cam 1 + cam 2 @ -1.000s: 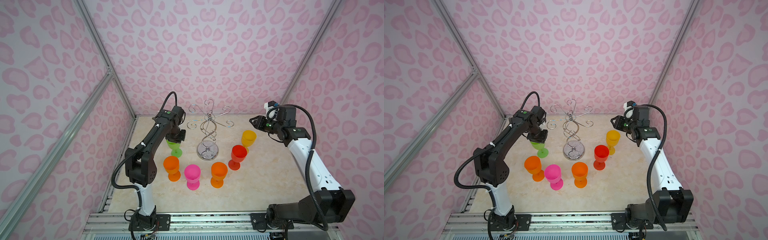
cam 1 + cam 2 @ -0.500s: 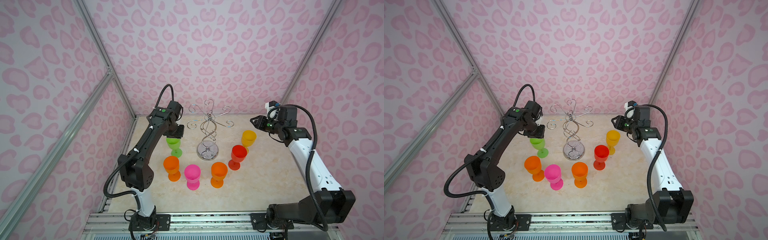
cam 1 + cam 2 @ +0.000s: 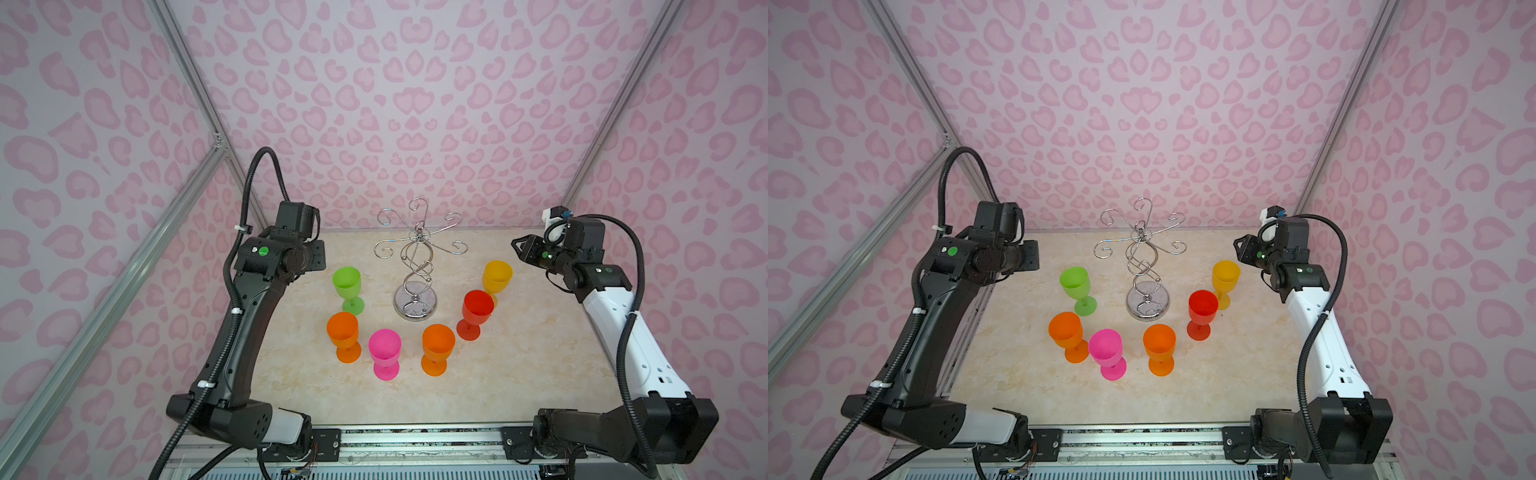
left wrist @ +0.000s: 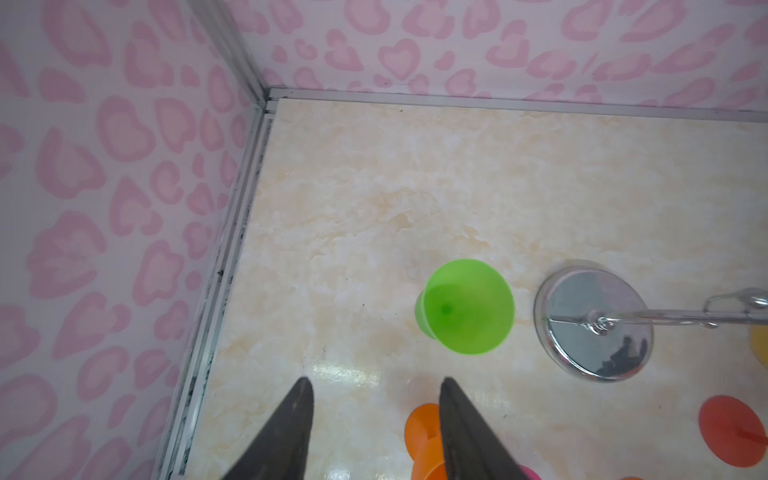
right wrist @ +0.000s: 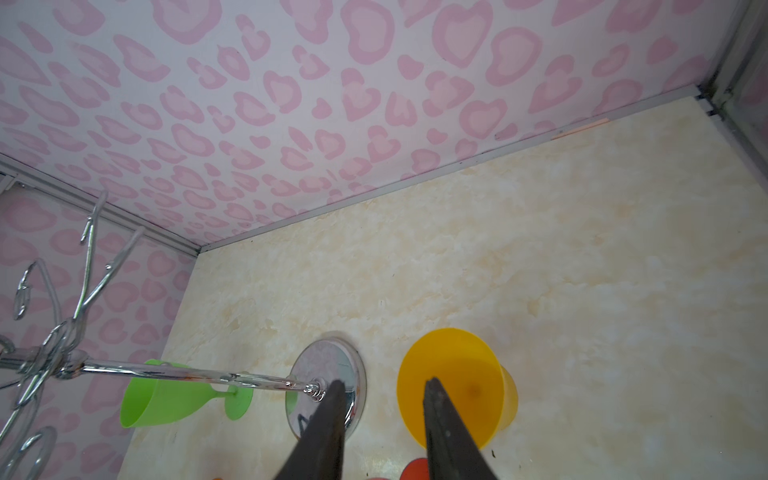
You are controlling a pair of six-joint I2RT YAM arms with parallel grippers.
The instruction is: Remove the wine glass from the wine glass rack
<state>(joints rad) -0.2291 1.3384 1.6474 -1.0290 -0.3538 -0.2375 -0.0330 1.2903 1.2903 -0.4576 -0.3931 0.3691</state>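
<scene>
The chrome wine glass rack (image 3: 417, 266) (image 3: 1144, 266) stands mid-table with nothing hanging on its curled hooks. A green wine glass (image 3: 347, 282) (image 3: 1074, 282) stands upright on the table just left of it, free of both grippers. My left gripper (image 3: 318, 257) (image 4: 376, 380) hovers above and to the left of the green glass (image 4: 467, 307), open and empty. On the far right my right gripper (image 3: 516, 244) (image 5: 385, 381) hangs high over the yellow glass (image 5: 451, 382) and the rack's mirrored base (image 5: 328, 365), jaws apart with nothing between them.
Other glasses stand upright round the rack: an orange one (image 3: 343, 332), a pink one (image 3: 384, 347), a second orange one (image 3: 437, 345), a red one (image 3: 477, 307) and a yellow one (image 3: 497, 276). Pink patterned walls close in the back and both sides.
My left gripper has opened off the green glass, risen and drawn back to the left. The green glass stays standing on the table. The right arm has moved slightly to the right.
</scene>
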